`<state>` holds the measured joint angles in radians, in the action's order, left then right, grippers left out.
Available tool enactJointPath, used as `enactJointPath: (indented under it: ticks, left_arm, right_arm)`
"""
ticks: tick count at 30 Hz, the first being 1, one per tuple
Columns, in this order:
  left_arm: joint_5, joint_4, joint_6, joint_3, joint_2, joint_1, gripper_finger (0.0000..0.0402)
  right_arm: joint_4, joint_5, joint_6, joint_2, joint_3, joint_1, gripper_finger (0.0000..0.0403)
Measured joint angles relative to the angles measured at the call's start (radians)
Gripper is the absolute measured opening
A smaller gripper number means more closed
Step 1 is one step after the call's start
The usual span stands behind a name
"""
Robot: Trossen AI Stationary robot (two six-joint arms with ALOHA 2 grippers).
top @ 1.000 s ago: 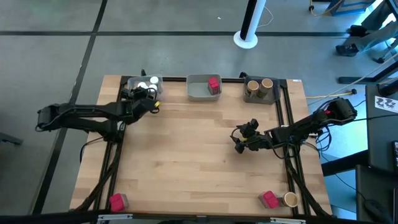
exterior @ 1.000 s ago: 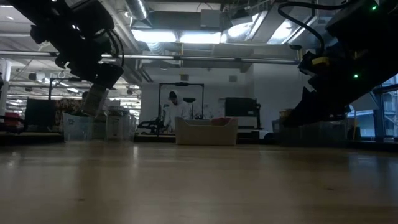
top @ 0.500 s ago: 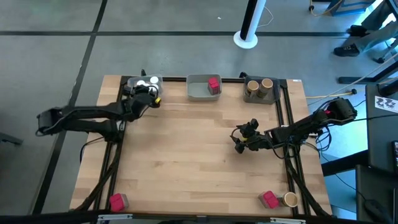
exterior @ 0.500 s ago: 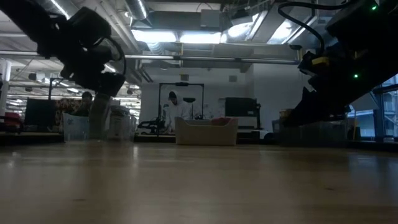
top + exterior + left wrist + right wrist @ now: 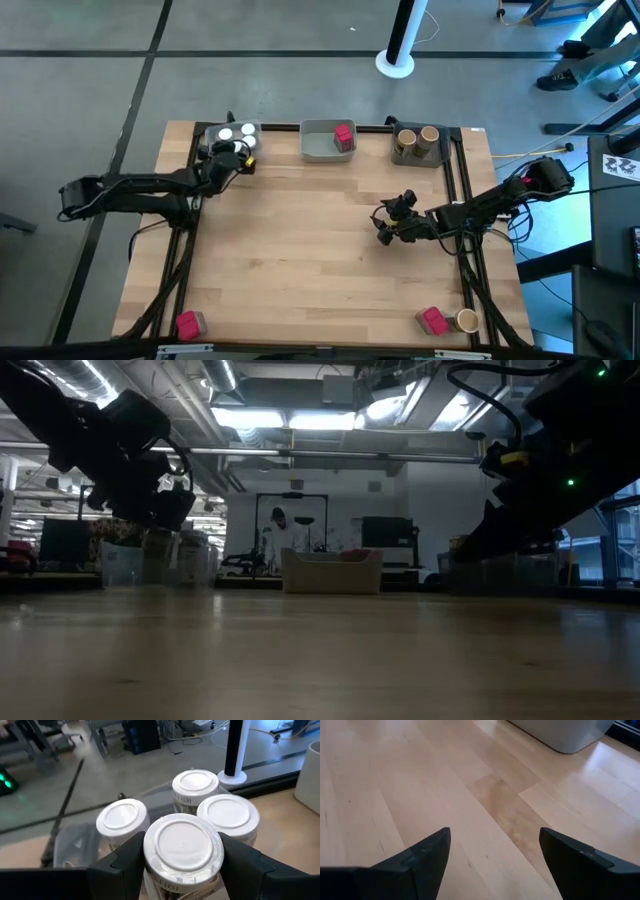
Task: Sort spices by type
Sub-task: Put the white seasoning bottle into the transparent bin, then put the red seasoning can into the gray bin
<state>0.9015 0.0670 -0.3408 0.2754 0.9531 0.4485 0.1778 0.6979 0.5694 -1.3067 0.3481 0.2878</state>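
Note:
In the left wrist view a white-capped round jar stands between the fingers of my left gripper, which is shut on it. It sits just on the near side of three more white-capped jars in the far-left tray. The middle tray holds a red packet. The far-right tray holds two tan jars. My right gripper hangs open over bare wood at the right. My left gripper pinches the jar's round wall just under the white cap between its two fingers, one on either side. The fingers come nearly level from the table's near left side. The jar stands upright; whether its bottom rests on anything is hidden.
Near the front edge lie a red packet at the left and a red packet beside a tan jar at the right. The wide middle of the wooden table is bare. A person stands far behind.
My left gripper has sunk and gone a little toward the far-left tray with the white-capped jar. The jar, tilted a second ago, now stands upright and lower, level with the jars in the tray.

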Motion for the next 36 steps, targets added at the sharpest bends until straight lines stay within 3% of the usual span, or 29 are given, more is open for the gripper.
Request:
enactJointPath:
  ticks: [13,19,27,36]
  left_arm:
    - [0.007,0.012,-0.142,-0.065,-0.003,0.0,0.0205]
    - [-0.004,0.025,-0.076,-0.067,-0.002,0.0,0.0232]
    - [-0.052,0.004,0.054,0.021,-0.05,-0.004,0.0254]
    - [-0.101,-0.266,0.117,0.192,-0.164,-0.015,0.0254]
  right_arm:
    - [0.0,-0.001,0.0,0.0,0.0,0.0,0.0303]
    - [0.0,-0.002,0.0,0.0,0.0,0.0,0.0303]
    - [0.0,-0.002,0.001,0.0,0.0,0.0,0.0303]
    - [0.0,-0.01,0.001,0.0,0.0,0.0,0.0303]
